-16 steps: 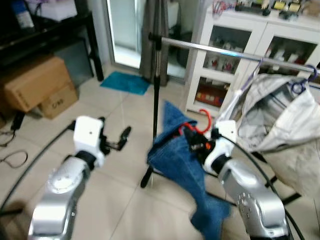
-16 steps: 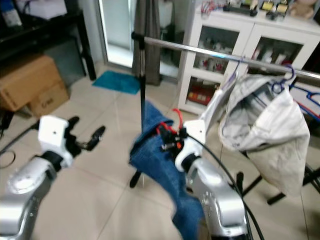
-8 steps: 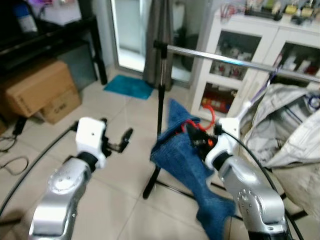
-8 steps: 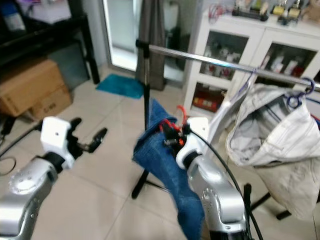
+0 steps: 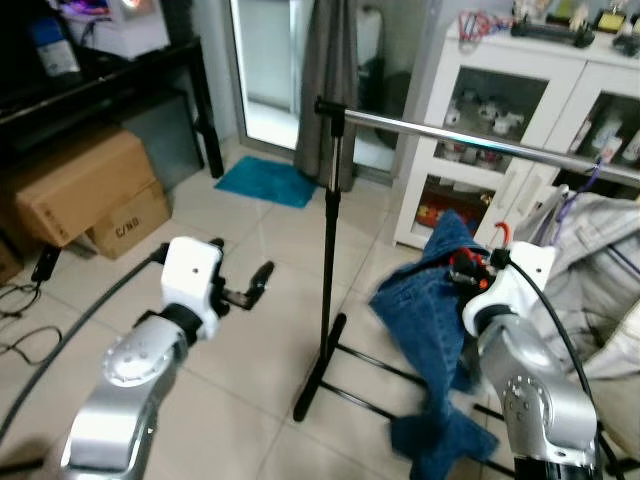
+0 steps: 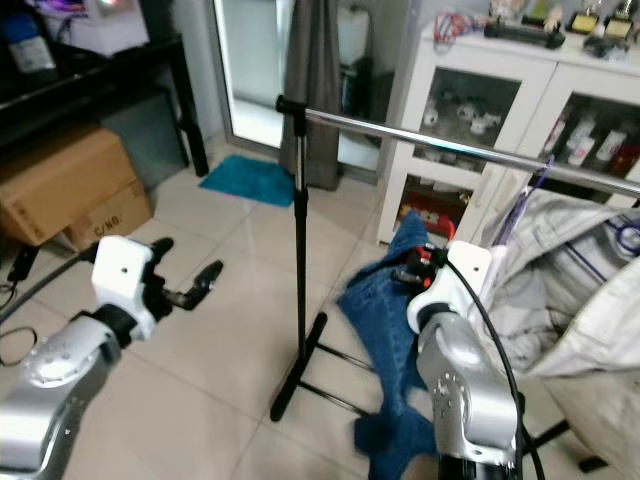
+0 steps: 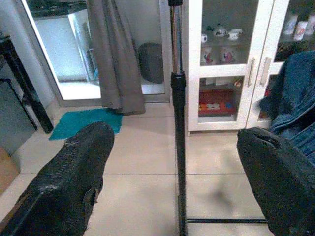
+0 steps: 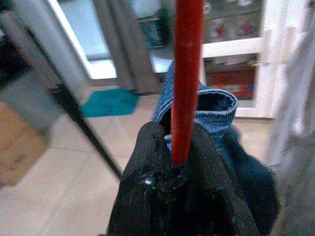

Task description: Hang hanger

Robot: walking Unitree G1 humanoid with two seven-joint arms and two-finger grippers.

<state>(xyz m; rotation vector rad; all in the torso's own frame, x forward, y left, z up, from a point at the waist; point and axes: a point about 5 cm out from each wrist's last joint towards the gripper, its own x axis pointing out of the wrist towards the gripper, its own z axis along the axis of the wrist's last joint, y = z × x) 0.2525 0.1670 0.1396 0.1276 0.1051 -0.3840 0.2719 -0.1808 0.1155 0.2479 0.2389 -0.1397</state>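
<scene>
My right gripper is shut on a red hanger, its hook poking up beside my white wrist. Blue jeans drape from the hanger down toward the floor, below and to the right of the rack's upright. The chrome rail of the clothes rack runs from the black pole toward the right, above the hanger. My left gripper is open and holds nothing, out to the left of the pole; its fingers frame the pole in the wrist view.
A pale garment hangs on the rail at the right on purple hangers. A white glass-door cabinet stands behind the rack. Cardboard boxes and a black shelf are at the left, with a teal mat by the doorway. The rack's black feet cross the tiled floor.
The view has swung left, so the rack sits farther right in the picture. The right gripper with hanger and jeans has moved right, from in front of the pole to beyond it.
</scene>
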